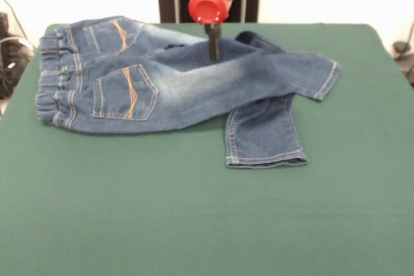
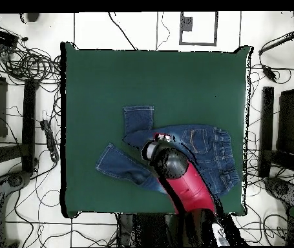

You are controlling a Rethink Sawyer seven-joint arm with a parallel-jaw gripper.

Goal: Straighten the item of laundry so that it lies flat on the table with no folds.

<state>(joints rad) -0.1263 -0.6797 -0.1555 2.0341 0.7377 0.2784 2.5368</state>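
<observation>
The claw (image 1: 213, 53) is coming straight down from under the red round cap on the arm and is pressing into the small pair of blue denim jeans with faded patches (image 1: 162, 85), right around the thighs, past the crotch area where the two legs split. From the front it's just looking like one dark narrow stem touching the fabric, so honestly I can't tell how far open it is or whether it's actually pinching any denim. In the overhead view the red and black arm (image 2: 175, 169) is covering that spot completely, so no help there.

The jeans are lying on the big dark green felt-like worktop (image 1: 207, 218), toward the robot's side of it. In the front view the gathered elastic waistband (image 1: 55, 79) is sitting at the left with both orange-stitched back pockets facing up. One leg is running out to the right, ending in a pale-stitched hem (image 1: 326, 79). The other leg is tucking under that one and poking out toward the camera, its hem (image 1: 266, 158) lying flat on the green cloth. So the legs are crossing over each other, and there's some bunching and creasing in the seat near the claw.

From above, the jeans (image 2: 204, 145) are sitting in the half of the worktop nearer the robot's base, with lots of bare green beyond them.
</observation>
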